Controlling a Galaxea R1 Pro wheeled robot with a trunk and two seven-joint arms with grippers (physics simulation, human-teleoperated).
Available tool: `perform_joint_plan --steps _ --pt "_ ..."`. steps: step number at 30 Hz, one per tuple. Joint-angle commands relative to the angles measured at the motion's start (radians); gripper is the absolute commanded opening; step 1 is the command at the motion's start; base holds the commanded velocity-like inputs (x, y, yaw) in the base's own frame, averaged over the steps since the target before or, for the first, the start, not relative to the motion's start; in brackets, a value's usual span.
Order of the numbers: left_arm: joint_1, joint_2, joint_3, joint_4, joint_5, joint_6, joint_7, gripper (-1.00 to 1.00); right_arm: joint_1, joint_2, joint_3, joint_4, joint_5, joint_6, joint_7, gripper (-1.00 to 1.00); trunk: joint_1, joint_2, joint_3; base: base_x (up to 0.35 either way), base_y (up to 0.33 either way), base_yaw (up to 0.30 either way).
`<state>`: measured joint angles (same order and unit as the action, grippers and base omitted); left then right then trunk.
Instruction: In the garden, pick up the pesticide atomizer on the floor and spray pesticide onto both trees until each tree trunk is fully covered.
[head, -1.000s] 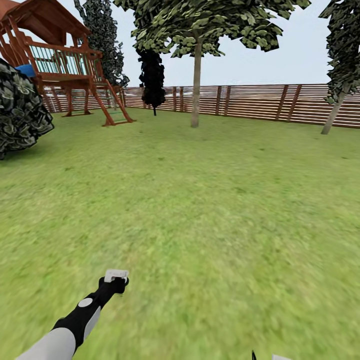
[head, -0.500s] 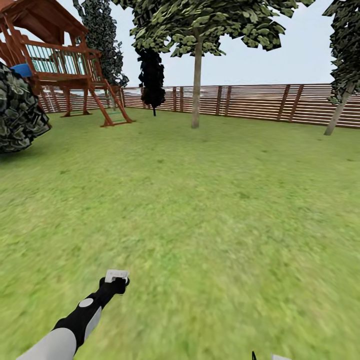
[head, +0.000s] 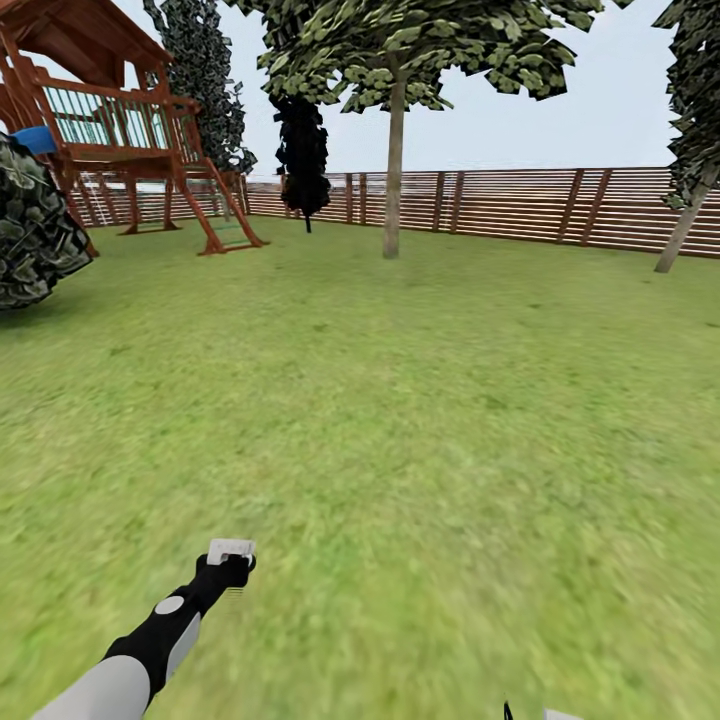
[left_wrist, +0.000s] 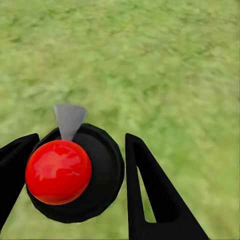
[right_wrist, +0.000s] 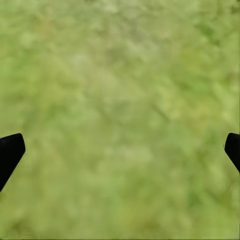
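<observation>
Left tool (left_wrist: 75, 185) pinches the atomizer (left_wrist: 75, 172): in the left wrist view its two dark fingers (left_wrist: 150, 195) sit against either side of the round black body, with a glossy red ball on the body's near face and a grey wedge of nozzle pointing out over the grass (left_wrist: 165, 65). From the head view the same tool (head: 232, 562) is at the end of the black-and-grey left arm, low over the lawn, and the tool's own pale block (head: 231, 549) shows at its tip, clear of the ground.

Right tool (right_wrist: 120, 150) is spread wide; its two dark fingertips (right_wrist: 9, 152) stand at opposite edges of the right wrist view with nothing but blurred grass between them.

Well ahead of the left tool, across open grass, a tree (head: 394, 160) with a straight grey-brown trunk stands just before the slatted fence (head: 520, 205). A second tree (head: 686, 225), its trunk leaning, stands far ahead and to the right, also by the fence. Far ahead to the left are a wooden playhouse (head: 120, 130) with a ladder, a dark bush (head: 35, 230) beside it, and a thin dark cypress (head: 302, 155) near the fence.
</observation>
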<state>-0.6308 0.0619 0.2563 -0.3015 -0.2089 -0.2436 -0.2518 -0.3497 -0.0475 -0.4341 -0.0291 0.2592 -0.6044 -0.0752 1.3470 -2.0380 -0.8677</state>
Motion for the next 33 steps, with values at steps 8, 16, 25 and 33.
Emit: perform_joint_plan --steps 8,16,25,33 --pt "0.000 0.000 0.001 -0.001 0.003 0.000 0.000 -1.00 0.000 0.000 0.000 0.000 0.000 0.000 0.000 1.00 0.000 0.000 0.000 0.339 0.000 0.000" --pt "-0.001 0.001 0.001 -0.001 0.003 0.000 0.000 -1.00 0.000 0.000 0.000 0.000 0.000 0.000 0.000 1.00 0.000 0.000 0.000 0.339 0.000 0.000" --pt "0.000 -0.002 0.000 -0.001 0.003 0.001 0.000 -1.00 0.000 0.000 0.000 0.000 0.000 0.000 0.000 1.00 0.000 0.000 0.000 0.339 0.000 0.000" --pt "0.000 -0.002 0.000 -0.001 0.003 0.000 0.000 -1.00 0.000 0.000 0.000 0.000 0.000 0.000 0.000 1.00 0.000 0.000 0.000 0.339 0.000 0.000"
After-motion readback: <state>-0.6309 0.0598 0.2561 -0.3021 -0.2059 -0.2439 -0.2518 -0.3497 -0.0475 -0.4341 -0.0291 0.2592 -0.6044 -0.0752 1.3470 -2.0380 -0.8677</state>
